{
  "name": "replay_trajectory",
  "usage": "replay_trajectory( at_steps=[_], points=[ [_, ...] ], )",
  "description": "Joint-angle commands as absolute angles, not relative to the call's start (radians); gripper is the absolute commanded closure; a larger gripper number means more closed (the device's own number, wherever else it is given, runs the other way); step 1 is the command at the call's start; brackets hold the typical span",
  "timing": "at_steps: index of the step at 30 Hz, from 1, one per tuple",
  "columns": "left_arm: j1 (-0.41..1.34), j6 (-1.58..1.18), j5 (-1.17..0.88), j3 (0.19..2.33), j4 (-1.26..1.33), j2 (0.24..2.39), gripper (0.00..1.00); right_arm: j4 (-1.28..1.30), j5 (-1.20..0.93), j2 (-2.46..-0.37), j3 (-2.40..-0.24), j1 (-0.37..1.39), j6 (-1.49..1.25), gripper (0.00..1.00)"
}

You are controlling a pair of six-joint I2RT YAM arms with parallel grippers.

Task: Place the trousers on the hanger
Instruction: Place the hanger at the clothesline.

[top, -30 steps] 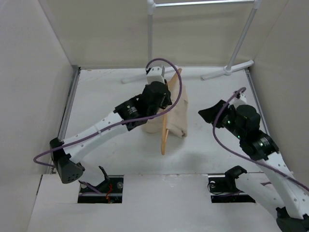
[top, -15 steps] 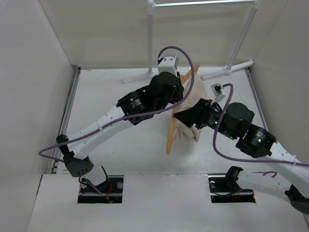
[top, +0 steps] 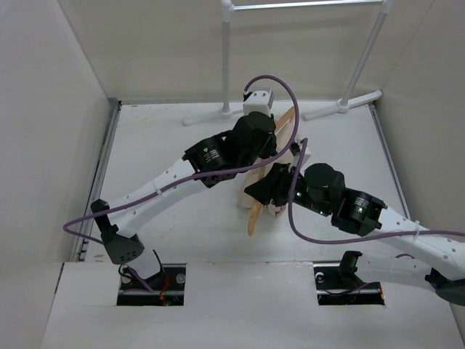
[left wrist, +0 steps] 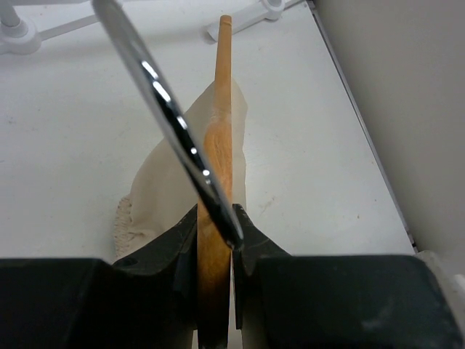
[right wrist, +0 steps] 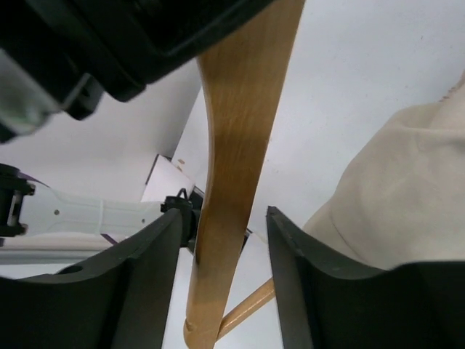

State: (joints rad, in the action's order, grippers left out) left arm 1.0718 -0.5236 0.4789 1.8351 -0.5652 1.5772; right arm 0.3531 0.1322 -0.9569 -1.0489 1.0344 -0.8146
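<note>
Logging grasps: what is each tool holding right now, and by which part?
The left tool grips the hanger at its wooden top, beside the metal hook. The right tool stands open astride a hanger arm, holding nothing.

No words, labels, brand marks or numbers can be read in any of the three views. The wooden hanger (left wrist: 216, 145), the beige trousers (left wrist: 167, 189), the black left tool (left wrist: 216, 234), the black right tool (right wrist: 224, 240) and the white surface (top: 160, 145) all show plain faces with no legible markings.
</note>
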Motion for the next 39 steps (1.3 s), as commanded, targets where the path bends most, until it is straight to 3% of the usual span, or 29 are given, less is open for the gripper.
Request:
replay_trajectory(
  at_steps=[1, 5, 7, 9, 15, 26, 39],
  points=[
    [1.075, -0.528, 0.503, 1.870, -0.446, 1.526, 0.98, 0.252, 0.161, -0.969, -1.043, 1.061, -0.838, 0.48],
    [1.071, -0.532, 0.514, 1.853, -0.439, 1.520, 0.97, 0.221, 0.172, -0.968, -1.040, 1.061, -0.871, 0.75],
    [1.067, -0.534, 0.525, 1.841, -0.434, 1.511, 0.91, 0.201, 0.178, -0.948, -1.039, 1.061, -0.893, 0.80],
    [1.059, -0.537, 0.528, 1.813, -0.414, 1.488, 0.74, 0.169, 0.173, -0.922, -1.034, 1.058, -0.916, 0.83],
    [1.030, -0.538, 0.528, 1.684, -0.307, 1.353, 0.00, 0.140, 0.089, -0.887, -1.063, 0.929, -0.950, 0.86],
    [1.010, -0.538, 0.604, 1.542, -0.340, 1.057, 0.00, 0.137, -0.072, -1.041, -1.274, 0.639, -0.873, 0.88],
    [0.914, -0.725, 0.583, 1.103, -0.592, 0.738, 0.00, 0.103, -0.159, -1.567, -1.851, 0.340, -0.925, 0.90]
  ],
)
